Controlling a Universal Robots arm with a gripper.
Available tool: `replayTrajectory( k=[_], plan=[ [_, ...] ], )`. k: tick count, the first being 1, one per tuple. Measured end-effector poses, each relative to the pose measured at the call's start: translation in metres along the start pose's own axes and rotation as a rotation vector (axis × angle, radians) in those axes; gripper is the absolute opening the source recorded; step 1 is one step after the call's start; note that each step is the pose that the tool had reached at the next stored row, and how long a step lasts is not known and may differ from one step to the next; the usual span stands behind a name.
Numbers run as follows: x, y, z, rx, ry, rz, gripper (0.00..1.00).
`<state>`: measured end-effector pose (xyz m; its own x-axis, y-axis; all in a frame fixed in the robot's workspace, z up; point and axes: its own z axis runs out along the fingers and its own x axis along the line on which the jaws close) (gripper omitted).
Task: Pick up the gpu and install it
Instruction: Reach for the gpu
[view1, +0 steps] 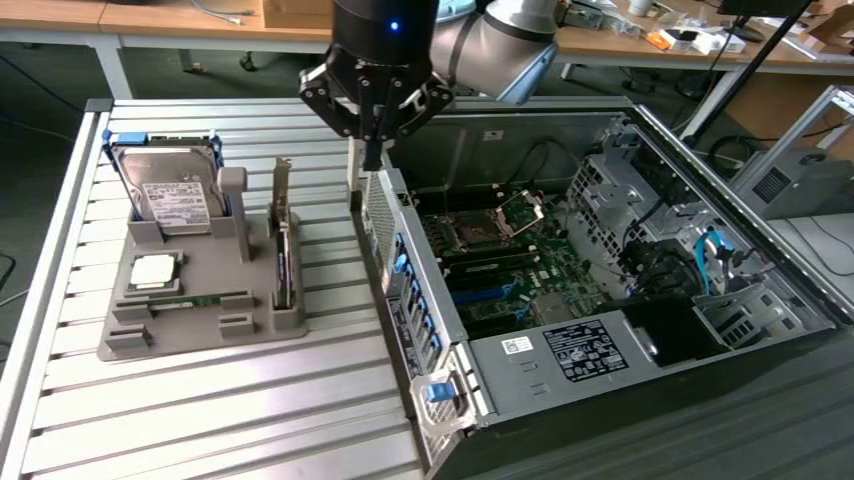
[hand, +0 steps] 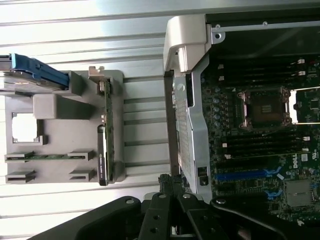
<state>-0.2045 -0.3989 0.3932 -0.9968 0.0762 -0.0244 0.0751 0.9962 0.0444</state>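
The gpu (view1: 282, 245) is a thin dark card standing on edge in a slot of the grey holder (view1: 200, 335), its silvery bracket pointing up. In the wrist view the gpu (hand: 104, 137) lies along the holder's (hand: 60, 115) edge that faces the computer case. My gripper (view1: 375, 155) hangs above the rear wall of the open computer case (view1: 400, 260), to the exterior view's right of the gpu and apart from it. Its fingers are shut with nothing between them. The wrist view shows the gripper (hand: 172, 184) over the case's rear panel (hand: 187, 135).
The holder also carries a silver hard drive in a blue frame (view1: 167, 185), a square processor (view1: 154, 270) and a green memory stick (view1: 187, 301). The motherboard (view1: 501, 265) lies bare inside the case. The slatted metal table (view1: 200, 410) spreads around the holder.
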Motion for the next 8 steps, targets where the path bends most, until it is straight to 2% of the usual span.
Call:
replayTrajectory(
  k=[8],
  plan=[
    [0.0045,-0.0003,-0.0001,0.0001,0.0000,0.000,0.11]
  ],
)
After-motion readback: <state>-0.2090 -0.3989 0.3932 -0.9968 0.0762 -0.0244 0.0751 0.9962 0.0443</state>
